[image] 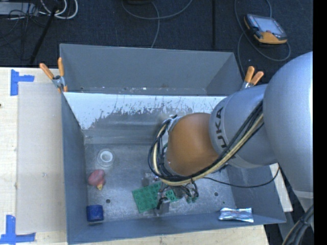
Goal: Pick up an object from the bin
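Near the front wall (168, 228), the claw (164, 200) hangs over a green plate (145, 198).

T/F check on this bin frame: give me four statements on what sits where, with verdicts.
1. The hand is down at the green flat piece on the floor of the bin. True.
2. The blue block lies against the far wall. False: it lies in the near left corner.
3. A silvery wrapper lies at the near right. True.
4. The pink lump rests on the green flat piece. False: it lies apart, to the left, by a clear ring.
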`<state>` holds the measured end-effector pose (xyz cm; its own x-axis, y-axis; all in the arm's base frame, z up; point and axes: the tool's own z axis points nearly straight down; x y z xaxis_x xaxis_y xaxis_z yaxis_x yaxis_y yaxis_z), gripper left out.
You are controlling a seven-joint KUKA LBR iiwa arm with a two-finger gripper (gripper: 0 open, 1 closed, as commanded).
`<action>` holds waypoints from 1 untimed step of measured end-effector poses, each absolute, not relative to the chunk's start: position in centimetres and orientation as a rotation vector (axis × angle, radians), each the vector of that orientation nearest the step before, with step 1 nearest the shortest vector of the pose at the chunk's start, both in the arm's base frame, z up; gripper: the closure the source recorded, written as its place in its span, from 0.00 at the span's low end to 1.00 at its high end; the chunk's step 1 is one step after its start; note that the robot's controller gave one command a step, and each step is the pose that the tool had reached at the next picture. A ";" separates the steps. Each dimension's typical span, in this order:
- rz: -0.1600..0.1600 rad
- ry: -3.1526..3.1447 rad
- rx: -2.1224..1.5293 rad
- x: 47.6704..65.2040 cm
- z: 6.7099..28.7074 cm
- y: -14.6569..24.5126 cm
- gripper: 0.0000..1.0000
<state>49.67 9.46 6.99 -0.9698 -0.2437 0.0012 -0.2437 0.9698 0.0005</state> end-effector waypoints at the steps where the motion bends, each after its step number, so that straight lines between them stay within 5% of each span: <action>1: -0.002 -3.131 0.341 49.5 23.6 11.3 1.00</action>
